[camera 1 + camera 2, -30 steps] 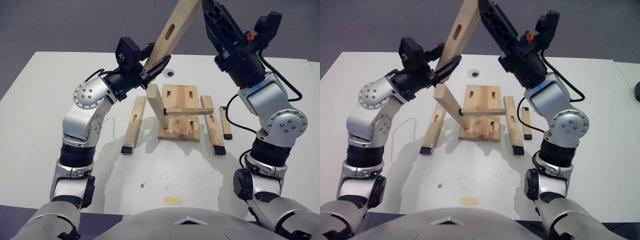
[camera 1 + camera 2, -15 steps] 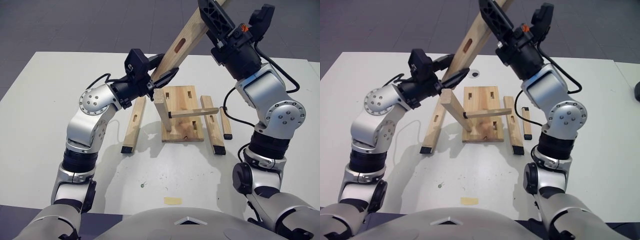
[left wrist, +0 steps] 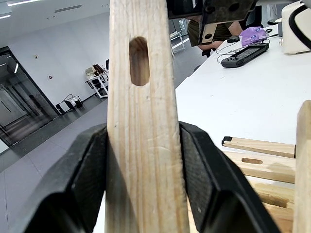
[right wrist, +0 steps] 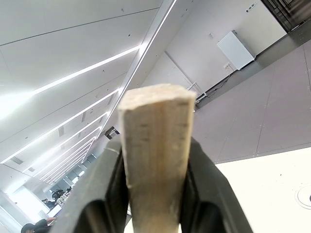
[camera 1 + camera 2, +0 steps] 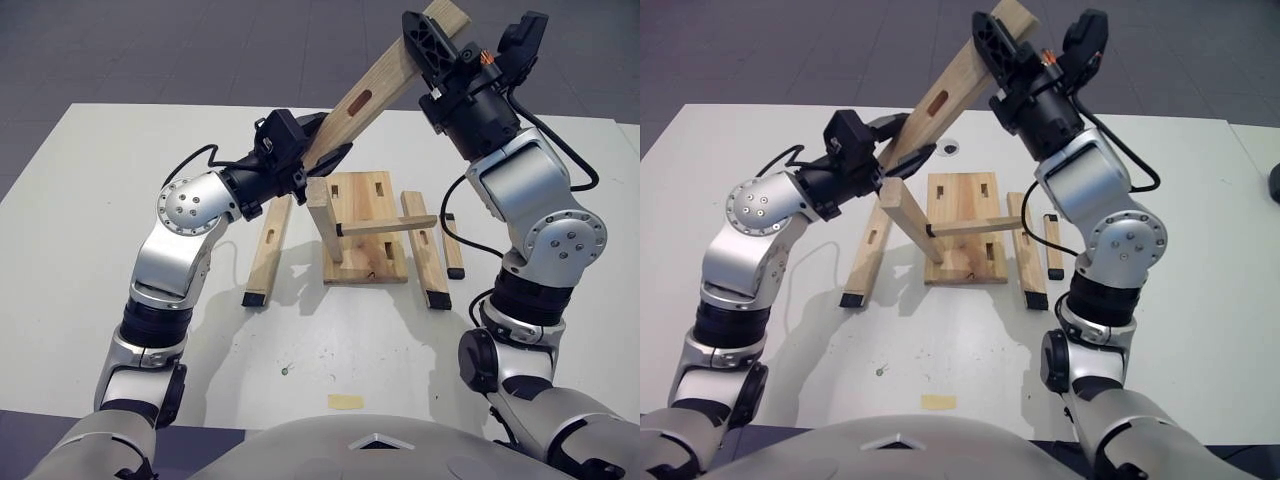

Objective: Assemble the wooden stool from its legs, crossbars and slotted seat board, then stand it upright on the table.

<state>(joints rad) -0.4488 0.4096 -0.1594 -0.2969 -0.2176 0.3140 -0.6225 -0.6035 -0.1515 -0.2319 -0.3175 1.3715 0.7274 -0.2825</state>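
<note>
While the left gripper (image 5: 322, 142) and right gripper (image 5: 425, 40) each had fingers clamped on the slotted leg (image 5: 385, 80), tilted in the air above the seat board (image 5: 377, 185), fitting it seemingly called for lining its slot up with the crossbar (image 5: 395, 226).

1. Bright, even light from overhead across the white desk (image 5: 80, 200).
2. Soft-edged grey shadow (image 5: 295, 280) on the desk just beside the loose leg (image 5: 268, 245).
3. Ceiling light strips (image 4: 87, 70) blazing white, washed out, in the right wrist view.
4. Held leg (image 3: 141, 145) pale and evenly lit between dark jaws; hall behind dimmer, grey.
</note>
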